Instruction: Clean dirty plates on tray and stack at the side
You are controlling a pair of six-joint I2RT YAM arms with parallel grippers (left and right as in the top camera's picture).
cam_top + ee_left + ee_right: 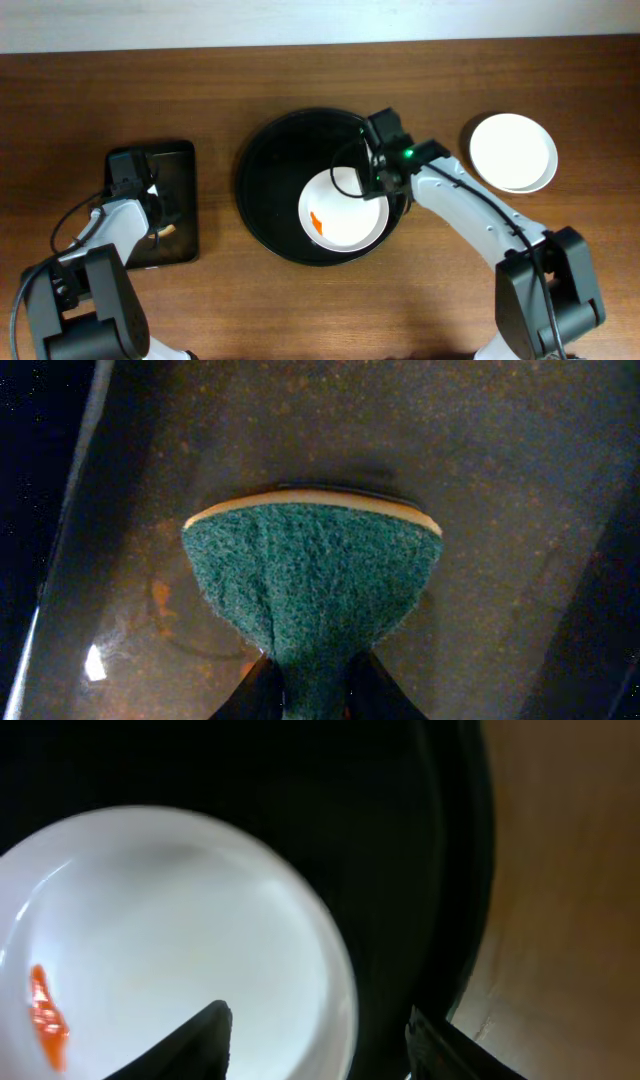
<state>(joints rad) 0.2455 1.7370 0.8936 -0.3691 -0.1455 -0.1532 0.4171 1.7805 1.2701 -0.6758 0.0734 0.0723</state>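
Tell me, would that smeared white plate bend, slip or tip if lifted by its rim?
The plate looks rigid and glossy, so it probably won't bend but could slip. Gripped at one edge by the right gripper, it would likely sag downward. It's shallow and sits flat on the tray, so a push should slide it.

This is looking like a robotics lab: a left arm (105, 222) and a right arm (472, 207) are working at a wooden surface (300, 315) carrying a round black tray (268, 165).

No legible txt, labels, brand marks or nos. in any view; wrist cams dim, fine print possibly missed.
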